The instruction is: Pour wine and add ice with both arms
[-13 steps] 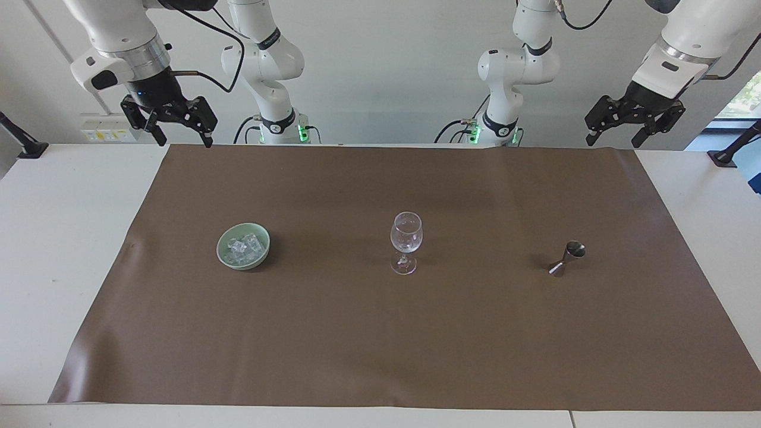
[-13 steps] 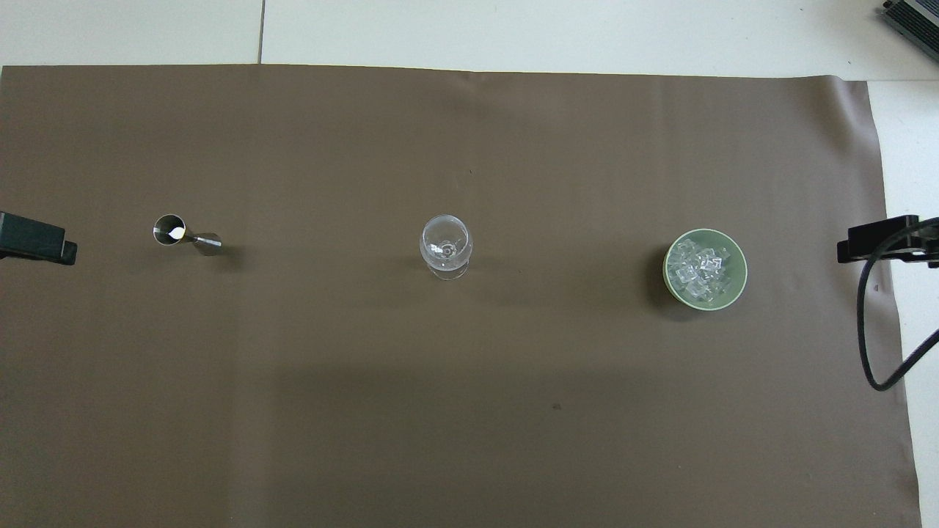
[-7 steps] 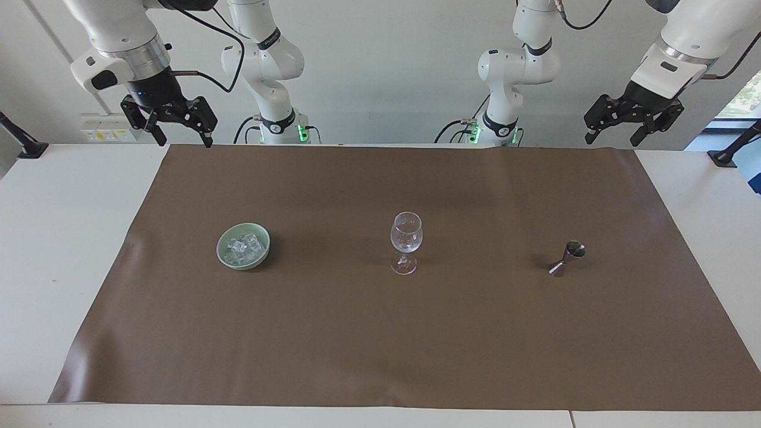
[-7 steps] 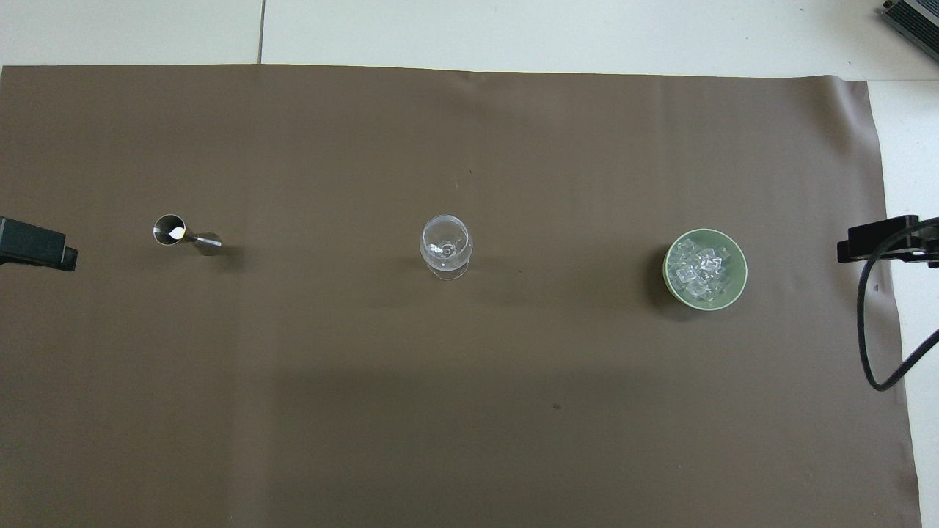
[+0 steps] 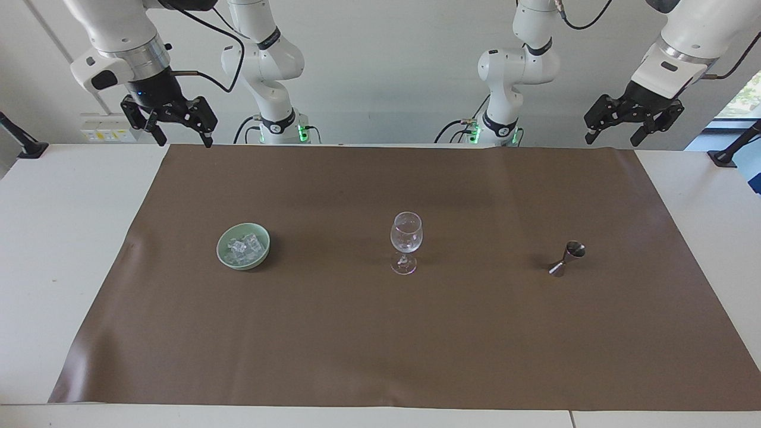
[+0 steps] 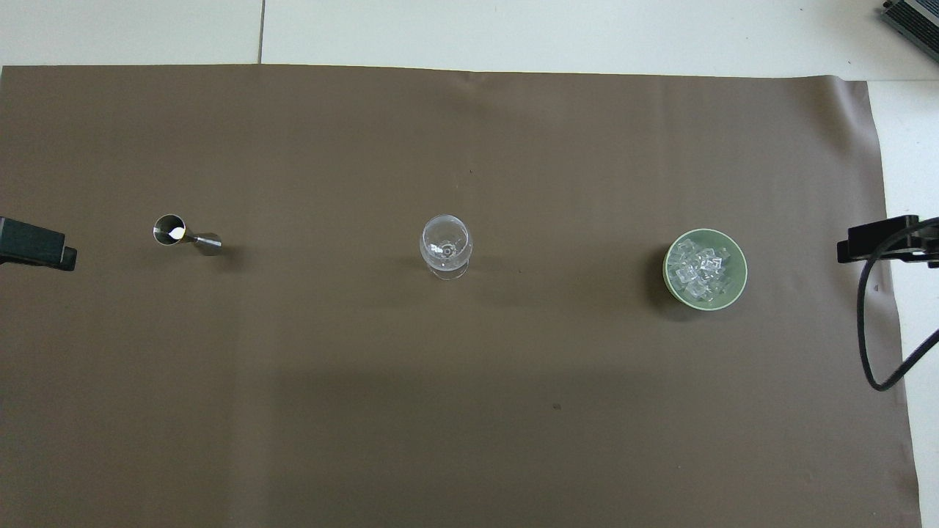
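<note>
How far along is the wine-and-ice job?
Nothing looks done: the wine glass is empty and the ice sits in the green bowl. The left gripper and right gripper hang open, holding nothing. The jigger stands untouched.

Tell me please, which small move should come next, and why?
Probably the left gripper should descend toward the metal jigger at its end of the mat. Both grippers are open and empty, raised at the robots' edge of the table; the right gripper waits there. The wine glass stands empty in the middle, and the ice lies untouched in the green bowl.
</note>
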Controlling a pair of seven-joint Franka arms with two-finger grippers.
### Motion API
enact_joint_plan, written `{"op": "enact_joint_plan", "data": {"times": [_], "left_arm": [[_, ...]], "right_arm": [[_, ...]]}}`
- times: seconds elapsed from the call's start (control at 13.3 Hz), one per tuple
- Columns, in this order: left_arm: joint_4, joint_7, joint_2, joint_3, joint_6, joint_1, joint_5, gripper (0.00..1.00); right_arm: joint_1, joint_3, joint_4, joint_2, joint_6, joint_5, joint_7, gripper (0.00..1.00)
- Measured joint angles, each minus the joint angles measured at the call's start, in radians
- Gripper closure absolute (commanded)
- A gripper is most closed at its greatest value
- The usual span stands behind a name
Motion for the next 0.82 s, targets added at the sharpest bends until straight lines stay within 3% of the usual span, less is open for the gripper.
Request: {"op": "enact_joint_plan", "data": {"times": [0.82], "left_arm": [[0.000, 0.000, 0.000, 0.001, 0.001, 0.000, 0.000, 0.00]], "right_arm": [[0.000, 0.000, 0.000, 0.000, 0.000, 0.000, 0.000, 0.00]]}}
